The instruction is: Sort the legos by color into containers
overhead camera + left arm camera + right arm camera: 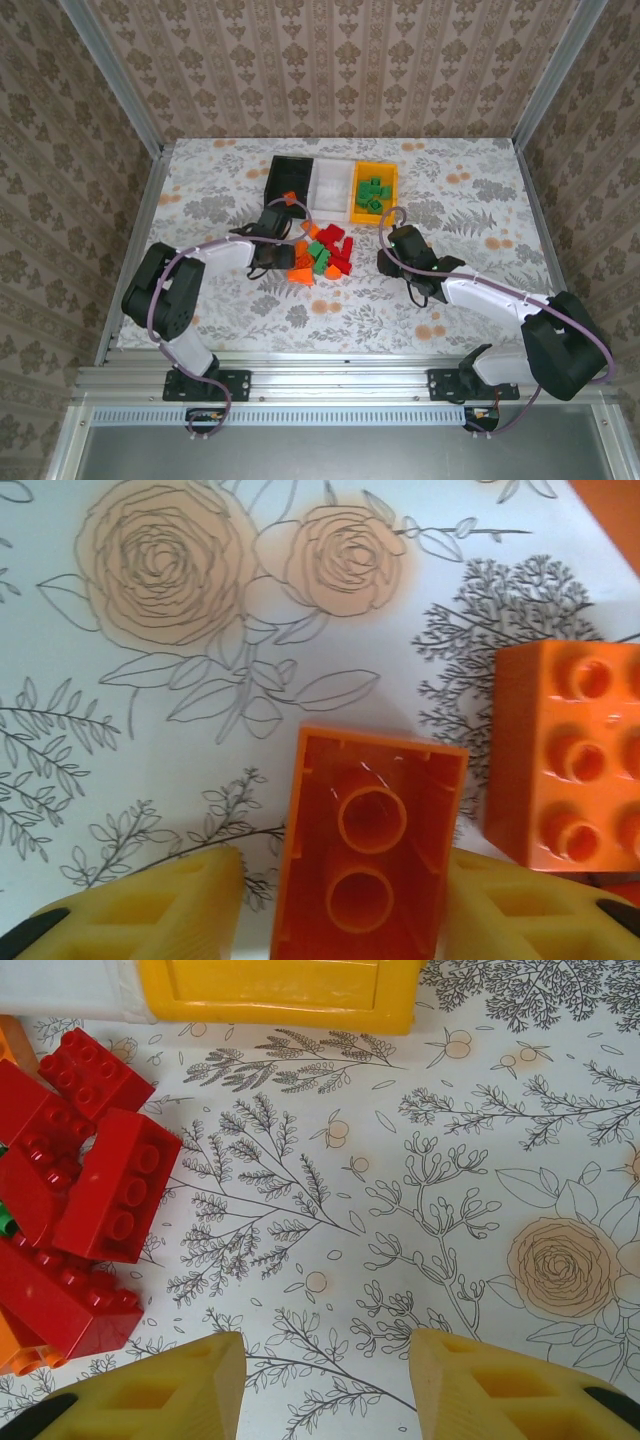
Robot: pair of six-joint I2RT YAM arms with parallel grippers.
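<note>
An orange lego (pixel 365 850) lies hollow side up between the yellow fingers of my left gripper (pixel 345 900). The right finger (pixel 520 910) is against it and a narrow gap shows at the left finger (pixel 170 905), so the gripper is open round it. Another orange lego (pixel 570 770) sits studs-up just to the right. The mixed pile of red, green and orange legos (pixel 325 255) lies mid-table. My right gripper (pixel 328 1370) stands open over bare cloth, right of the red legos (pixel 110 1190). The black (pixel 290 172), white (pixel 330 190) and yellow-orange (pixel 375 167) containers stand in a row behind the pile.
Several green legos (pixel 373 193) lie in the yellow-orange container, whose near wall (pixel 280 990) shows in the right wrist view. An orange lego (pixel 290 198) sits at the black container's near end. Metal frame rails (pixel 140 230) border the floral tablecloth.
</note>
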